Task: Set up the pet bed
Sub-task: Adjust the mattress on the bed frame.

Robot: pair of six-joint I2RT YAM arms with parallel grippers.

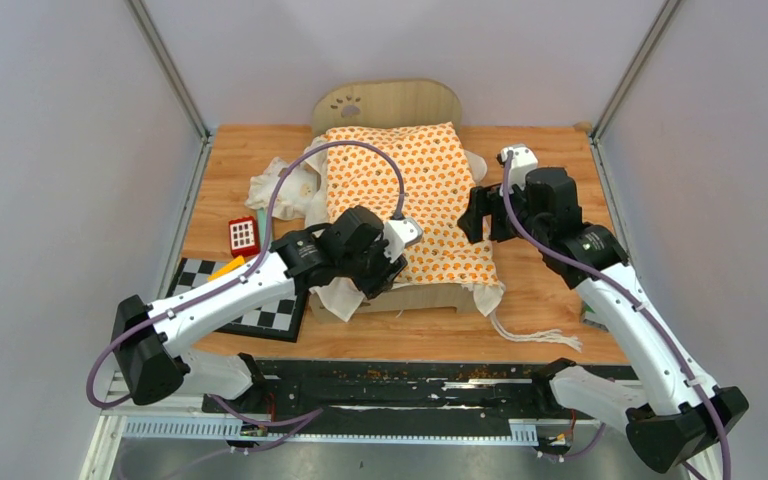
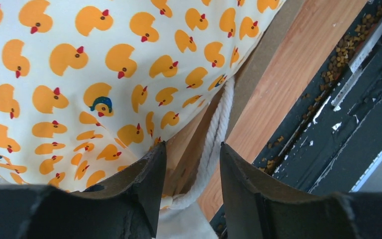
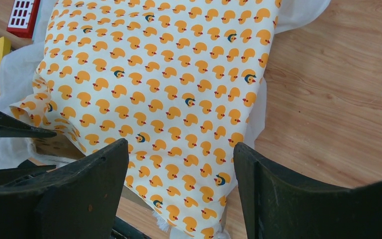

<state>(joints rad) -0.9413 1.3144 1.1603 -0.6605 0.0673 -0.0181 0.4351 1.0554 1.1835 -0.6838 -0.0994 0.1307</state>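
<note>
The pet bed [image 1: 390, 100] stands mid-table, its paw-print end board at the back. The orange duck-print cushion [image 1: 410, 190] lies over it and hides the base. At the bed's near left corner my left gripper [image 1: 388, 278] is half open. Its fingers [image 2: 146, 174] straddle the near end board's wooden edge [image 2: 189, 144] and a white rope tie [image 2: 214, 144], with a visible gap beside the rope. My right gripper [image 1: 480, 215] hovers open at the bed's right side. In the right wrist view the cushion [image 3: 164, 84] lies below the open fingers [image 3: 278, 199], which hold nothing.
Left of the bed lie crumpled white cloth [image 1: 285, 185], a red grid block [image 1: 244, 236], a yellow block [image 1: 227, 267] and a checkerboard [image 1: 260, 310]. Loose rope ties [image 1: 535, 335] trail at the near right. Kibble crumbs [image 1: 410, 372] dot the black rail.
</note>
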